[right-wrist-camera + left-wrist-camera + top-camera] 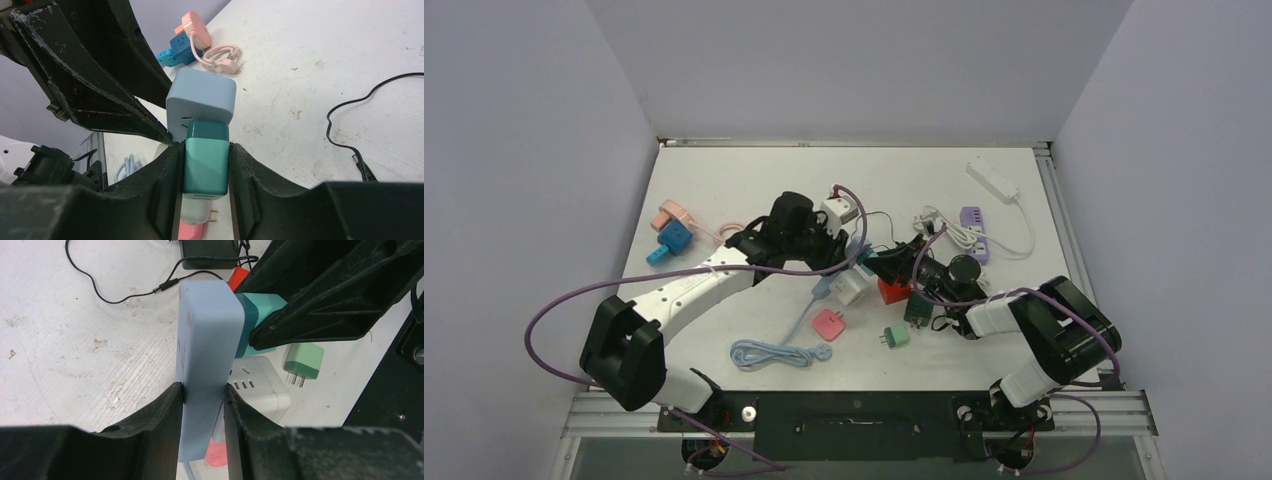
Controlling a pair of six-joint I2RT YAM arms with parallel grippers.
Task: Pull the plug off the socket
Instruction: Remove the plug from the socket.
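Snugly, a teal plug (pixel 206 165) sits in the pale-blue socket (pixel 200 97).

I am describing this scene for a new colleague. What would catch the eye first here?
At the middle of the table the left gripper clamps a pale blue socket, and the right gripper clamps the teal plug seated in it. Chargers and cables lie around them.

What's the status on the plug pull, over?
Left gripper shut on blue socket, right gripper shut on teal plug. Plug seated flush, not yet out. White adapter underneath, contact unclear.
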